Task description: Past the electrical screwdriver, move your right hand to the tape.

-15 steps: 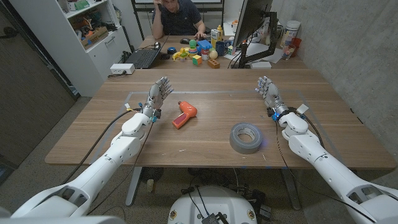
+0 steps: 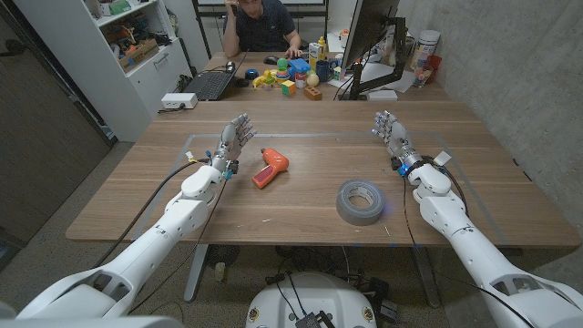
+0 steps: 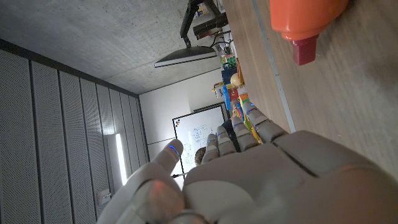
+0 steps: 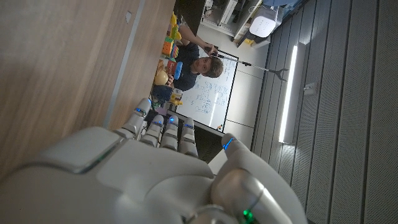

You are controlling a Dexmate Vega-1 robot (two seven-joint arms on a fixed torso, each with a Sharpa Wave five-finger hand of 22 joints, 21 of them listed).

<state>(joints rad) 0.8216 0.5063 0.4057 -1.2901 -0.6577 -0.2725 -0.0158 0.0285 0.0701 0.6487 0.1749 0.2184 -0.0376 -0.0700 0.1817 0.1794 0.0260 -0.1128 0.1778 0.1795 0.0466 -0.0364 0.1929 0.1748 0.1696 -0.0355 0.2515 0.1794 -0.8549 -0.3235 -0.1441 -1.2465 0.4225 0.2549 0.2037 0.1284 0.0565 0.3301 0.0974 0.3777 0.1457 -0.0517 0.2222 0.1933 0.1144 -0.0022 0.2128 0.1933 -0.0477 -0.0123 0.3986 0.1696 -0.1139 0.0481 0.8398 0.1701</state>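
An orange electrical screwdriver lies on the wooden table left of centre; its orange body and red tip show in the left wrist view. A grey roll of tape lies flat right of centre, nearer the front edge. My right hand is raised over the table's right side, fingers apart and pointing away, holding nothing, behind and to the right of the tape. My left hand is up just left of the screwdriver, fingers spread, holding nothing. Both hands' palms show in their wrist views.
A second table behind carries a laptop, colourful toys and a monitor. A person sits behind it. A white shelf stands at the back left.
My right hand has shifted slightly to the left and away. The rest is unchanged.
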